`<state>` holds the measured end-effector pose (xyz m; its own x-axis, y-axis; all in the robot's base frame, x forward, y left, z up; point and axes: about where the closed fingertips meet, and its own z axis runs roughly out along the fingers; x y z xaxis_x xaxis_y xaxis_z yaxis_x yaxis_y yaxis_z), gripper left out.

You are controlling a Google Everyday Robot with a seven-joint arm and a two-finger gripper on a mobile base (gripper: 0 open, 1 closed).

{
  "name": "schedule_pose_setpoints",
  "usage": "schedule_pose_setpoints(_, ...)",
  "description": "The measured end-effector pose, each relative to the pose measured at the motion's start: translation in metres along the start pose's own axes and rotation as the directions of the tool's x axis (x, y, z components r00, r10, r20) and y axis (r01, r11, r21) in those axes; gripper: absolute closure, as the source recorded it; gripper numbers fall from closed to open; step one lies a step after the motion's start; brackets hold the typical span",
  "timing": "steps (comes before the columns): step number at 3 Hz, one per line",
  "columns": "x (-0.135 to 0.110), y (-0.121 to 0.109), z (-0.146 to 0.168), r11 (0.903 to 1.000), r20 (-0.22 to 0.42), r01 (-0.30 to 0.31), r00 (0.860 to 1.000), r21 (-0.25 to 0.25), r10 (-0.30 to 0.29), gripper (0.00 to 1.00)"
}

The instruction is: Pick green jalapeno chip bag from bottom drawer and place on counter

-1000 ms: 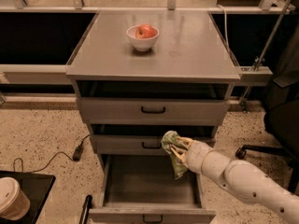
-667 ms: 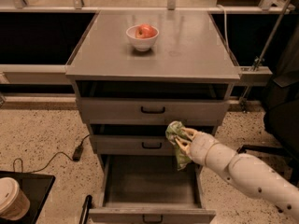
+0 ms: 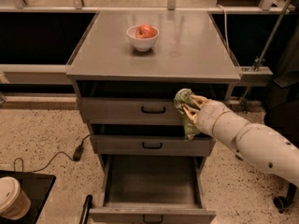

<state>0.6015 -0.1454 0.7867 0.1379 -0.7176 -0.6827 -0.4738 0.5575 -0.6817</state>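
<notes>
The green jalapeno chip bag [image 3: 185,110] hangs crumpled in my gripper [image 3: 190,104], which is shut on it in front of the top drawer's right end, just below the counter's front edge. My white arm reaches in from the lower right. The bottom drawer [image 3: 152,183] is pulled open below and shows an empty grey floor. The counter [image 3: 187,45] is the flat grey top of the cabinet, above and behind the bag.
A white bowl [image 3: 142,37] with a red apple stands on the counter's back middle. Two shallower drawers [image 3: 135,110] are above the open one. A paper cup [image 3: 11,199] sits on a black tray at lower left. A cable lies on the floor at left.
My gripper has lifted the bag up and slightly right, from in front of the middle drawer to the level of the top drawer.
</notes>
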Motion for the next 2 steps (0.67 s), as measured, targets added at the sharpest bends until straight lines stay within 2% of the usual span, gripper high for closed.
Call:
schedule_pose_setpoints(1, 0.0, 0.0, 0.0, 1.0, 0.0, 0.0, 1.0, 0.0, 0.0, 1.0)
schedule_pose_setpoints(2, -0.013, -0.016, 0.0, 0.9987, 0.002, 0.028, 1.0, 0.043, -0.028, 1.0)
